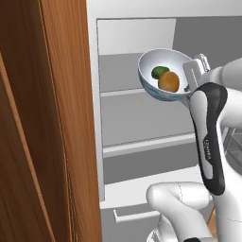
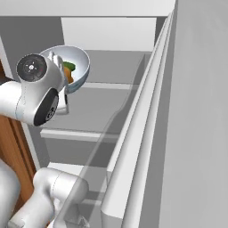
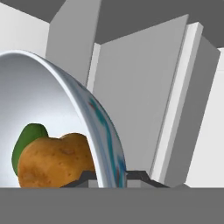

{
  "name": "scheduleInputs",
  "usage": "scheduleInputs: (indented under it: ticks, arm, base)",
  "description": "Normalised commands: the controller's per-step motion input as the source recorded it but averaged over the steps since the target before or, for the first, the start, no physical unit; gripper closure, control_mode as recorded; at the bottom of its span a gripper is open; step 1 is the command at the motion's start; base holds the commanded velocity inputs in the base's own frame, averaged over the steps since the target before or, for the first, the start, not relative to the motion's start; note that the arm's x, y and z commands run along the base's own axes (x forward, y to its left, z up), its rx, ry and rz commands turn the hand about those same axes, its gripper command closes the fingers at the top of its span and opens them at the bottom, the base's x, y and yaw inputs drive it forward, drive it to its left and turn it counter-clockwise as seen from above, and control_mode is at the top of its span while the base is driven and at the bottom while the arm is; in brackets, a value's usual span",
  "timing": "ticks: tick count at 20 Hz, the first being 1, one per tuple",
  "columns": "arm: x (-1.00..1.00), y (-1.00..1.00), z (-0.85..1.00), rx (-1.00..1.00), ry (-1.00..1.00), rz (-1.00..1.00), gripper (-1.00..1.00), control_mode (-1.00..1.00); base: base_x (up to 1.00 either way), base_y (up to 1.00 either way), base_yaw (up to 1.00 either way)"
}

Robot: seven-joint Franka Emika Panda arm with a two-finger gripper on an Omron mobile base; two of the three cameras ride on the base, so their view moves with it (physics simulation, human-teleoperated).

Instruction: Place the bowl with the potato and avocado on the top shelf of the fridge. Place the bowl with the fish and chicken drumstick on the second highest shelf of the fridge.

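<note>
The claw (image 3: 106, 178) is clamped on the rim of the bowl (image 1: 156, 66), one finger inside and one outside, holding it tilted in the air in front of the open fridge's shelves. The potato (image 1: 168, 81) and green avocado (image 1: 159, 71) lie together in the bowl.

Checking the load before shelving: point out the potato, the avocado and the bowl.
Rounded orange-brown potato (image 1: 168, 82), left base view, its middle.
Small green avocado (image 1: 159, 71), left base view, its visible top.
Pale blue-white bowl (image 1: 150, 59), left base view, bare inner wall.
</note>
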Motion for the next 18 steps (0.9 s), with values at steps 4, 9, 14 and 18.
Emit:
scheduleInputs:
  ticks: [4,9,14,18]
  arm:
    - [0.58,-0.04,0.00,0.00,0.00,0.00,1.00,-1.00]
    - [0.76,-0.01,0.00,0.00,0.00,-0.02,1.00,-1.00]
    - [0.80,0.00,0.00,0.00,0.00,-0.04,1.00,-1.00]
    - [0.64,0.00,-0.03,0.00,0.01,-0.03,1.00,-1.00]
  base:
    - [0.00,0.00,0.00]
    - [0.00,0.00,0.00]
    - [0.00,0.00,0.00]
    - [0.00,0.00,0.00]
